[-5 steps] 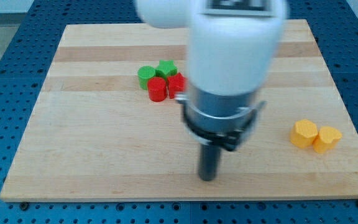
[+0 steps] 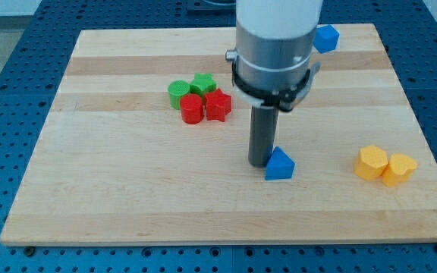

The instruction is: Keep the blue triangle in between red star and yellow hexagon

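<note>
Camera view is showing my tip (image 2: 259, 162) resting on the wooden board (image 2: 112, 189), pressing against the blue triangle (image 2: 279, 164), which is lying just at the tip's 3 o'clock, touching it or nearly so. Being a bare rod, the tool is carrying no jaws, so nothing is opening or closing here and nothing is clamped. The red star (image 2: 218, 105) is sitting at about 11 o'clock from the triangle, packed into a cluster with a red cylinder (image 2: 191, 108), a green cylinder (image 2: 178, 93) and a second green block (image 2: 202, 83) whose shape I cannot make out for certain. The yellow hexagon (image 2: 372, 162) is lying at the triangle's 3 o'clock, touching a yellow heart-like block (image 2: 399, 169) on its far side. A second blue block (image 2: 325, 37) is peeking out at 1 o'clock behind the arm, near the board's top edge. Judging from this, the triangle is already sitting roughly between star and hexagon, though a little low of the line joining them; since the tip is standing on the star's side, any further push would be carrying the triangle toward the hexagon. No labels, brands or readable writing are showing anywhere.
</note>
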You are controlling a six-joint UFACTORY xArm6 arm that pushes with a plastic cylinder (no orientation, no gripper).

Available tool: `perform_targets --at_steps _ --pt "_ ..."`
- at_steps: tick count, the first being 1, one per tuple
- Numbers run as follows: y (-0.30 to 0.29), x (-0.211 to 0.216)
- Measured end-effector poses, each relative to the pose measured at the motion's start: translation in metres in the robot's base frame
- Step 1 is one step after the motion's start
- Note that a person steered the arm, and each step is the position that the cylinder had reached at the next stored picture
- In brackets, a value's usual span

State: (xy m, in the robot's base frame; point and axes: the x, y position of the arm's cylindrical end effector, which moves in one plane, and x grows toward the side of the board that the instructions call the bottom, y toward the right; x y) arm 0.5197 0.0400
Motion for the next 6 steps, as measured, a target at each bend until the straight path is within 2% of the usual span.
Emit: perform_targets --at_steps 2,3,6 --pt "-0.002 0.062" --pt "0.016 0.065" --pt "0.021 -0.039"
